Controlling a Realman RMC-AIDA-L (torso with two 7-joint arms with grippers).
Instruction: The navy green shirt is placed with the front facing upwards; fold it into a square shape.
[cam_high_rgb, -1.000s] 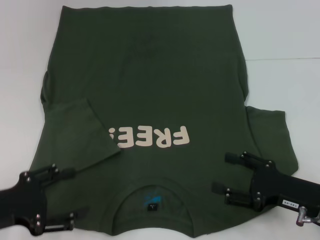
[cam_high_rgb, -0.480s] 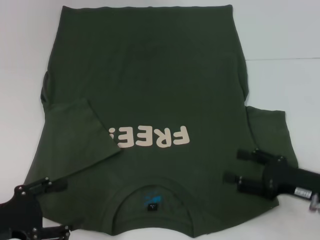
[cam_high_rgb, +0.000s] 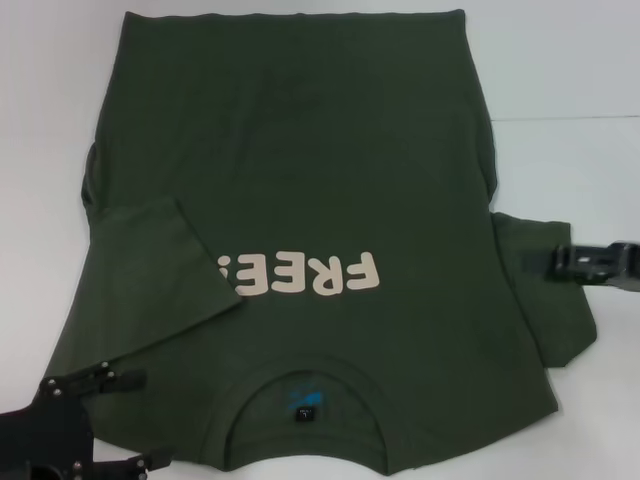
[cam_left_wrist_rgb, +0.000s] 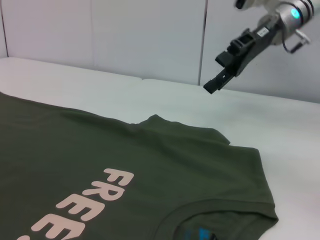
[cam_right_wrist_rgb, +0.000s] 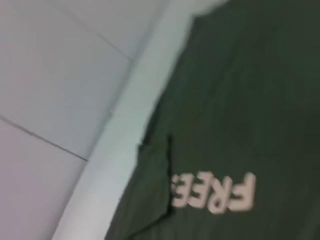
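Note:
The navy green shirt (cam_high_rgb: 300, 150) lies flat on the white table, front up, with its cream "FREE!" print (cam_high_rgb: 300, 273) and its collar (cam_high_rgb: 303, 405) toward me. Its left sleeve (cam_high_rgb: 150, 270) is folded in over the body, while the right sleeve (cam_high_rgb: 545, 310) is folded under it, partly sticking out. My left gripper (cam_high_rgb: 120, 420) is open and holds nothing, at the near left corner by the shoulder. My right gripper (cam_high_rgb: 535, 262) hangs in the air over the right sleeve, clear of the cloth. The left wrist view shows the right gripper (cam_left_wrist_rgb: 220, 72) raised beyond the shirt (cam_left_wrist_rgb: 100, 150).
Bare white table (cam_high_rgb: 580, 60) surrounds the shirt at left, right and far side, with a thin seam line (cam_high_rgb: 565, 118) on the right. White wall panels (cam_left_wrist_rgb: 125, 35) stand behind the table.
My right gripper has risen off the shirt's right shoulder and moved outward and away over the sleeve. My left gripper has drawn back toward the near left corner. The shirt has not moved.

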